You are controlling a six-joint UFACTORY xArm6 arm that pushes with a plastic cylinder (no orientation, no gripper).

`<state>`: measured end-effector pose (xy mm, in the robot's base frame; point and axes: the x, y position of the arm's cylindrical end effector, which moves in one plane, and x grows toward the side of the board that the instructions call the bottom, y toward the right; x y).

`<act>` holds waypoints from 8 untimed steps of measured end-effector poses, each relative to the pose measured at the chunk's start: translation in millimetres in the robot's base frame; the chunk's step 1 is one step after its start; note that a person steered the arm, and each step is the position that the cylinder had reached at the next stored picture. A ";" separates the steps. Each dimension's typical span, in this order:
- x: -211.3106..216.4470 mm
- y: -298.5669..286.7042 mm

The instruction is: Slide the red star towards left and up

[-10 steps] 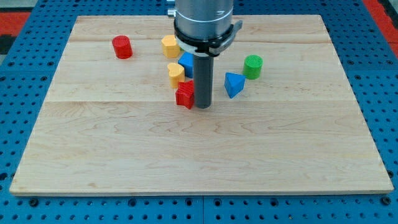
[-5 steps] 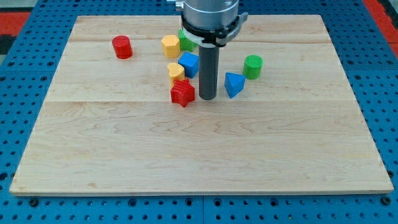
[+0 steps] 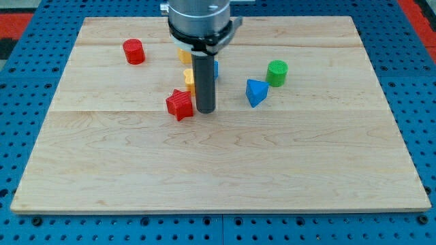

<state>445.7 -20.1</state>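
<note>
The red star [image 3: 179, 105] lies on the wooden board [image 3: 218, 170] left of centre. My tip [image 3: 206, 110] is just to the star's right, close against it or touching it. Behind the rod, a yellow block [image 3: 189, 79] and a blue block [image 3: 215, 69] are partly hidden, and another yellow block [image 3: 182, 54] shows at the rod's upper left.
A red cylinder [image 3: 134, 52] stands at the upper left. A blue triangular block [image 3: 255, 92] and a green cylinder [image 3: 277, 73] are to the right of the rod. The arm's grey body [image 3: 198, 20] covers blocks near the view's top centre.
My tip has moved left, and the red star has slid left with it, slightly downward. The arm's body now hides the green block and more of the yellow and blue blocks.
</note>
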 end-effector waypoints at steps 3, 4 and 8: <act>10.0 -63.3; 10.0 -69.1; 0.4 -93.6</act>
<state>446.1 -113.7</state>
